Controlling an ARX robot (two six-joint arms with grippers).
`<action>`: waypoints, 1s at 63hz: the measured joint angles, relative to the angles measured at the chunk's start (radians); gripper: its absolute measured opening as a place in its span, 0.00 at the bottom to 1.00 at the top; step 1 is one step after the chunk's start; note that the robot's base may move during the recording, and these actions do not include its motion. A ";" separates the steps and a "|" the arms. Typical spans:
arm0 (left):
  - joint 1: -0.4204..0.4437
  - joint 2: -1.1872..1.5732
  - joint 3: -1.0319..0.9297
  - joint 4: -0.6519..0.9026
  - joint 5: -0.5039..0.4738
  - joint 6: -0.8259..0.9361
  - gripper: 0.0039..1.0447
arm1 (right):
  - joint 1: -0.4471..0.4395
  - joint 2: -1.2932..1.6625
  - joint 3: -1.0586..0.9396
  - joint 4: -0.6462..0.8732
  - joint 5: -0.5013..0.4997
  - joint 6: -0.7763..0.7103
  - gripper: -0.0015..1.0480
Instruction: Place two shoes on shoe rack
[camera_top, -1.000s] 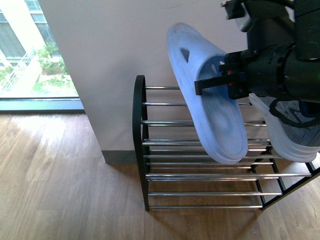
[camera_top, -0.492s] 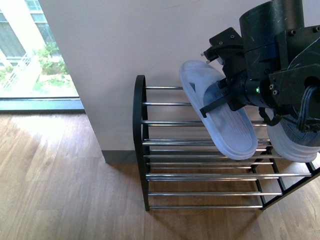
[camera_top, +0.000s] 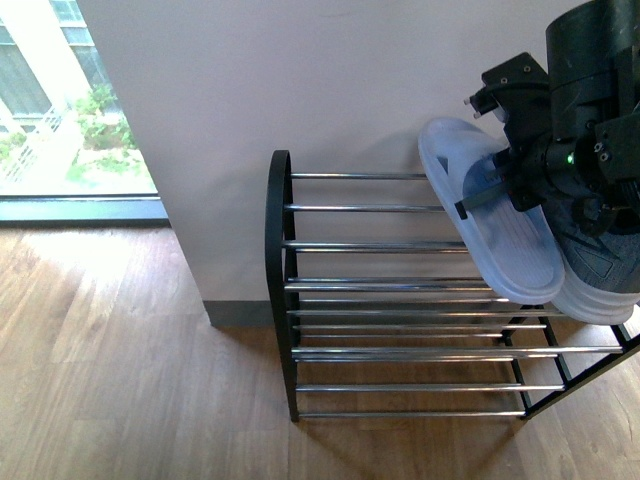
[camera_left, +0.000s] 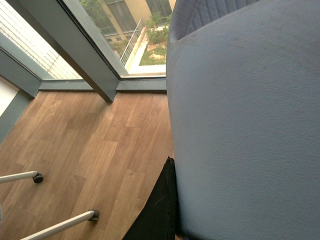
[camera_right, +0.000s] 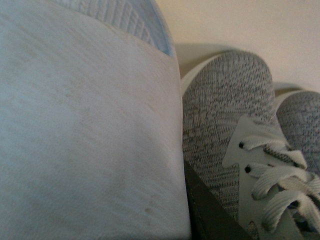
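A pale blue slide (camera_top: 495, 225) hangs tilted over the top tier of the shoe rack (camera_top: 390, 285), close beside a grey knit sneaker (camera_top: 605, 275) that lies on the tier's right end. My right gripper (camera_top: 497, 190) is shut on this slide. In the right wrist view the slide (camera_right: 85, 125) fills the left side, one black finger (camera_right: 210, 215) lies against it, and two grey sneakers (camera_right: 225, 110) sit just beyond. The left wrist view is filled by another pale blue slide (camera_left: 245, 125), and my left gripper (camera_left: 200, 220) is shut on it. That arm is outside the front view.
The rack stands against a cream wall (camera_top: 300, 90) on wooden flooring (camera_top: 120, 360). Its black end frame (camera_top: 277, 270) rises at the left, with bare chrome rods between it and the slide. A floor-level window (camera_top: 70, 110) lies to the left. Castered chair legs (camera_left: 35, 176) show in the left wrist view.
My right arm has carried the pale blue slide to the right and lower, from above the rack's middle to beside the grey sneaker. The slide now shows less steeply tilted.
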 joint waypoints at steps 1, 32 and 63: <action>0.000 0.000 0.000 0.000 0.000 0.000 0.01 | -0.003 0.007 -0.001 0.001 0.006 0.002 0.01; 0.000 0.000 0.000 0.000 0.000 0.000 0.01 | -0.010 0.109 -0.006 0.119 0.060 -0.073 0.09; 0.000 0.000 0.000 0.000 0.000 0.000 0.01 | -0.078 -0.204 -0.122 -0.029 -0.105 -0.086 0.80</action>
